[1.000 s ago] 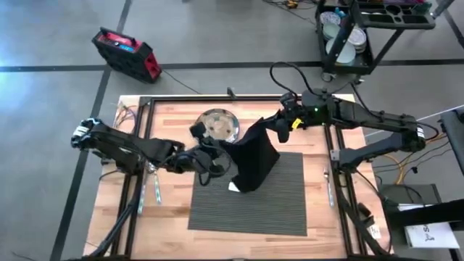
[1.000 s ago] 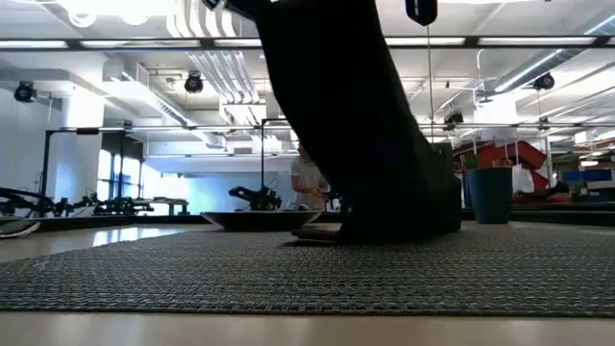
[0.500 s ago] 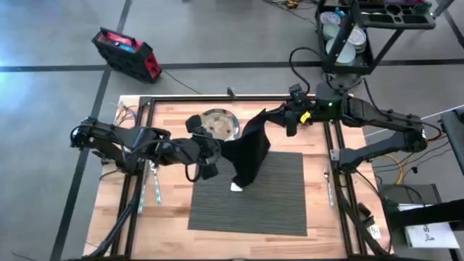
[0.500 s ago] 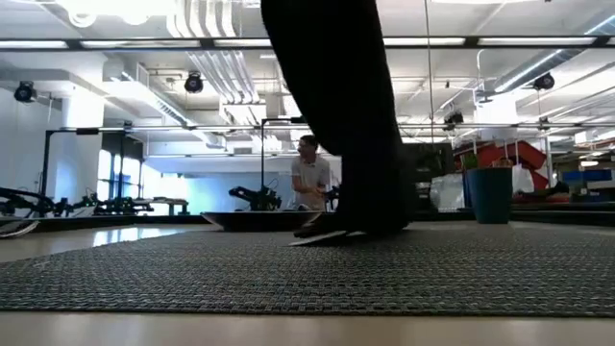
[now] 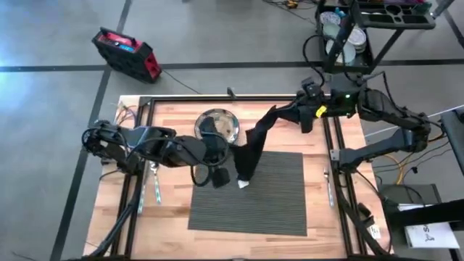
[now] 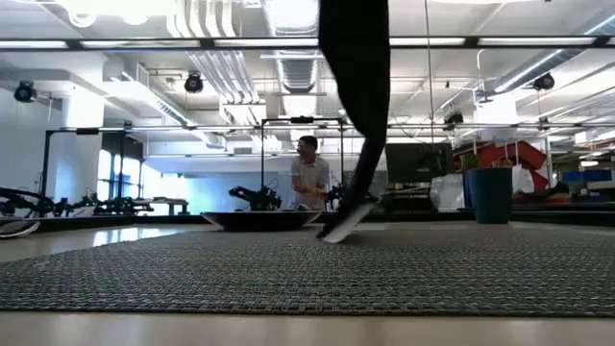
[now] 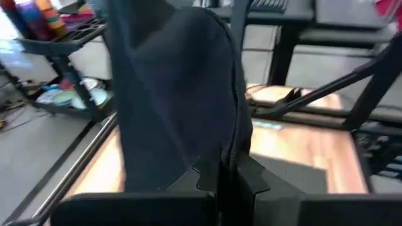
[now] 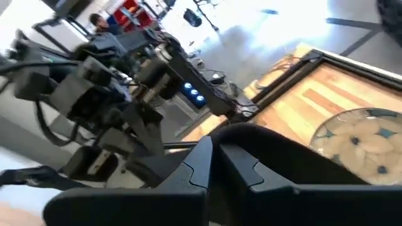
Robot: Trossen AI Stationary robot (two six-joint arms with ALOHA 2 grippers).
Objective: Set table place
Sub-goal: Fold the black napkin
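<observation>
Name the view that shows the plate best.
High view: the whole plate shows on the table, by the placemat's far corner. Low view shows only its thin edge. Right wrist shows part. Left wrist shows none.

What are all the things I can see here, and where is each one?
Table: one, light wood, black frame around it.
Placemat: one, dark grey, striped, middle of table.
Napkin: one, black cloth, hanging between both grippers, its low corner at the placemat.
Plate: one, patterned, behind the placemat.
Cart: one, black, holding dishes, beyond the table.
Case: one, red and black, on the floor.
Person: one, far background.
Left gripper: shut on napkin.
Right gripper: shut on napkin.
</observation>
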